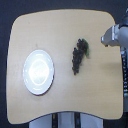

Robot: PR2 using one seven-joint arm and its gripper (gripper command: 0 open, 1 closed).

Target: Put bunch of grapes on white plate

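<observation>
The bunch of grapes (78, 55) lies on the wooden table (65, 97), a long dark purple-black cluster with a green leaf at its upper end. The white plate (38, 71) sits apart from it, toward the exterior view's left, round and glossy with nothing on it. My gripper (106, 38) reaches in from the exterior view's right edge, right of and slightly above the grapes, apart from them. Its fingers are too blurred to show whether they are open or shut.
The arm's grey body (120, 36) and a cable-like part (124, 75) run along the exterior view's right edge of the table. A dark floor surrounds the tabletop.
</observation>
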